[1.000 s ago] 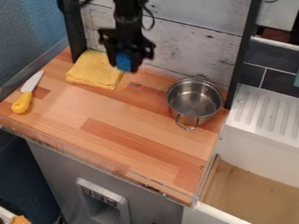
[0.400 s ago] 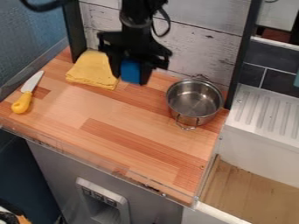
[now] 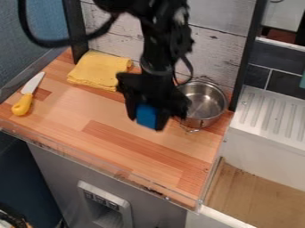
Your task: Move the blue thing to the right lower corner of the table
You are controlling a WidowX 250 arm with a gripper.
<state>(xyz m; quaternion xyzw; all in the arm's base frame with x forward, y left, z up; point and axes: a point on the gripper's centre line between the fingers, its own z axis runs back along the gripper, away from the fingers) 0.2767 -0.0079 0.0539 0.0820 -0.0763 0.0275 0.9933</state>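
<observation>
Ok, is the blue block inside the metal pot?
No, the claw grips the blue block to the left of the metal pot in the picture.

Kitchen, likely a toy or mock-up set. Wood counter (image 3: pixel 71 111) holds a metal pot (image 3: pixel 208 100), yellow-handled knife (image 3: pixel 24 100) and folded yellow cloth (image 3: pixel 95 71). White plank wall (image 3: pixel 220 49) behind. Right side: ridged white drainboard (image 3: pixel 271 113), dark tiles (image 3: pixel 286 84) with light grout above it. Gray cabinet-like front (image 3: pixel 59 173) below the counter.
</observation>
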